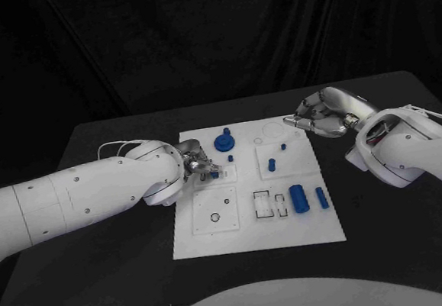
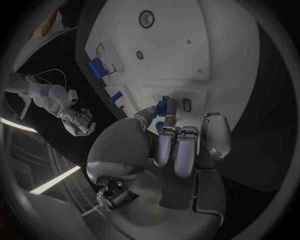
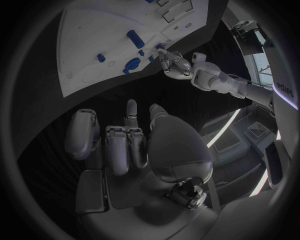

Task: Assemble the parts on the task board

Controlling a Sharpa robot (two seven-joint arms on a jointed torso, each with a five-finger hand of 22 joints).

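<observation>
Left arm: the white left arm (image 1: 66, 199) is reaching in from 9 o'clock and lying across the black table (image 1: 113, 253) toward the board's left edge.
Left hand: the silver many-fingered left hand (image 1: 197, 167) is hovering over the upper-left part of the board; in the left wrist view its fingers (image 2: 178, 147) are curling down and, together with the thumb, are pinching a small blue block-shaped part (image 2: 163, 107) well above the board surface.
Task board: the white rectangular task board plate (image 1: 258, 238) is lying in the middle of the table, long side running 12 to 6 o'clock.
Part in left hand: the pinched piece is being held over the board at about 10 o'clock, above and just beside a small dark slot.
Round part: a blue round knob-like part (image 1: 224, 142) is standing at the board's 12 o'clock end, well apart from either hand.
Small pegs: a short blue peg (image 1: 270, 165) is lying near the board's centre, toward 1 o'clock.
Cylinder: a larger blue cylinder part (image 1: 297, 198) is lying at about 4 o'clock on the board, with a slimmer blue rod part (image 1: 320, 198) just beside it toward 3 o'clock.
Right hand: the silver many-fingered right hand (image 1: 323, 116) is hovering off the board's 1 o'clock corner; in the right wrist view its fingers (image 3: 122, 142) are curling inward with nothing between them.
Right arm: the white right arm (image 1: 427, 153) is coming in from 3 o'clock.
</observation>
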